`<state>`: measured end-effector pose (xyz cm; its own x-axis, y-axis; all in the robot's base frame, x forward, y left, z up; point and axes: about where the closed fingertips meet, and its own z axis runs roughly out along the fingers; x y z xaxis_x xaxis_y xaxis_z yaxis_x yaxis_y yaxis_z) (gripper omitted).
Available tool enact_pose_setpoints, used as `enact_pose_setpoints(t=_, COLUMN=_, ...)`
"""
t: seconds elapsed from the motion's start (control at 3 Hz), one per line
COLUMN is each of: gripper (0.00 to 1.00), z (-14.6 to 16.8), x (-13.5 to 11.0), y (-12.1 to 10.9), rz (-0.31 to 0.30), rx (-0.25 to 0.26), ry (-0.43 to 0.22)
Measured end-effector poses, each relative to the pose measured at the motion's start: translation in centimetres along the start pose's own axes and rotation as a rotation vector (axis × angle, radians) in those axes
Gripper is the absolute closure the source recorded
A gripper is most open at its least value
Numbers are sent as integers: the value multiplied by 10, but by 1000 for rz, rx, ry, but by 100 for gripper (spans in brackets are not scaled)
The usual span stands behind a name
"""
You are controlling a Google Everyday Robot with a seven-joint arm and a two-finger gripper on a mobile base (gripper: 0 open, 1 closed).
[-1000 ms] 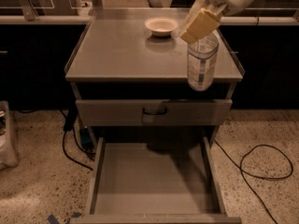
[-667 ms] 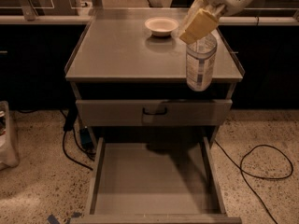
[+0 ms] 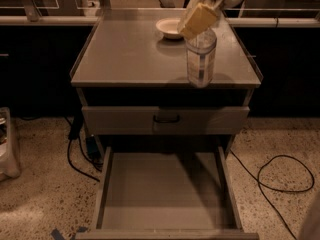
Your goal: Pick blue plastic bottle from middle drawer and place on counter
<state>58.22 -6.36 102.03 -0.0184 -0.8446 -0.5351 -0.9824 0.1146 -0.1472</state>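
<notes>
My gripper [image 3: 199, 20] reaches down from the top right, its yellowish fingers [image 3: 202, 15] shut on the top of the blue plastic bottle [image 3: 201, 59]. The bottle is upright over the front right part of the counter [image 3: 130, 54], its base about at the counter's surface near the front edge. I cannot tell whether it touches. The cap is hidden by the fingers. The middle drawer [image 3: 165, 194] is pulled out wide below, and its bare floor holds nothing.
A white bowl [image 3: 170, 28] sits at the back of the counter, just behind the gripper. A shut drawer front with a black handle [image 3: 166, 119] is under the counter. Cables [image 3: 285, 174] lie on the floor right and left. A pale bin [image 3: 7, 144] stands at the far left.
The gripper has carried the bottle to the left and slightly back, from over the counter's right front corner to further in over the counter.
</notes>
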Motion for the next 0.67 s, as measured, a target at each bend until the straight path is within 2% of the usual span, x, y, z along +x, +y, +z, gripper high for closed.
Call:
enact_pose_setpoints(t=0.33, gripper=100, z=24, x=-23, y=-28, rz=-54, rx=-43, ry=-23)
enact_pose_setpoints(t=0.67, gripper=100, z=49, x=-47, y=-61, rz=-82, rx=-46, ry=-71)
